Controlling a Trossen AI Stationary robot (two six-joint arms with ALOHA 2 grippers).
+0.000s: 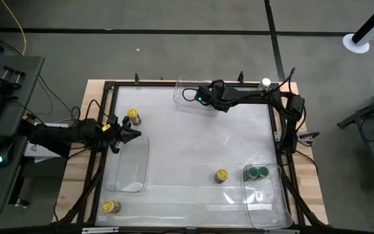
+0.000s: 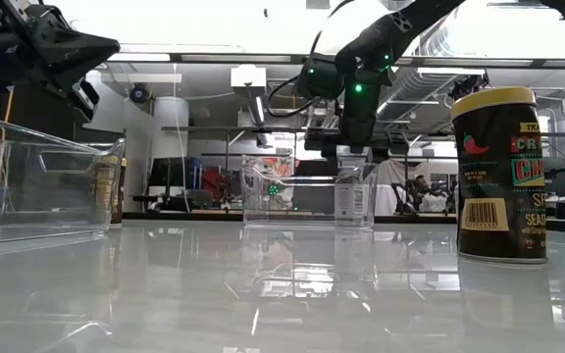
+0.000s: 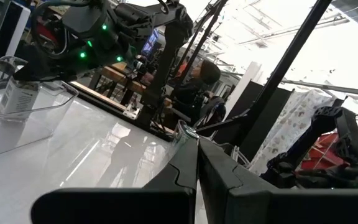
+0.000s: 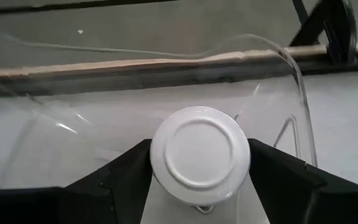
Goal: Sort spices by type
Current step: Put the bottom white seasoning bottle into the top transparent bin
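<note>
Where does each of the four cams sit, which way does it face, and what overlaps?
High: overhead, straight down on the table; both arms show, left gripper shut and idle at the left side.
Low: table height, level across into the room; the right arm comes from above.
Left wrist: along its closed fingers toward the right arm.
Right wrist: down past its fingers at a white-lidded jar between them.
Shared: right gripper over that jar in the far clear bin, seen in all four.
</note>
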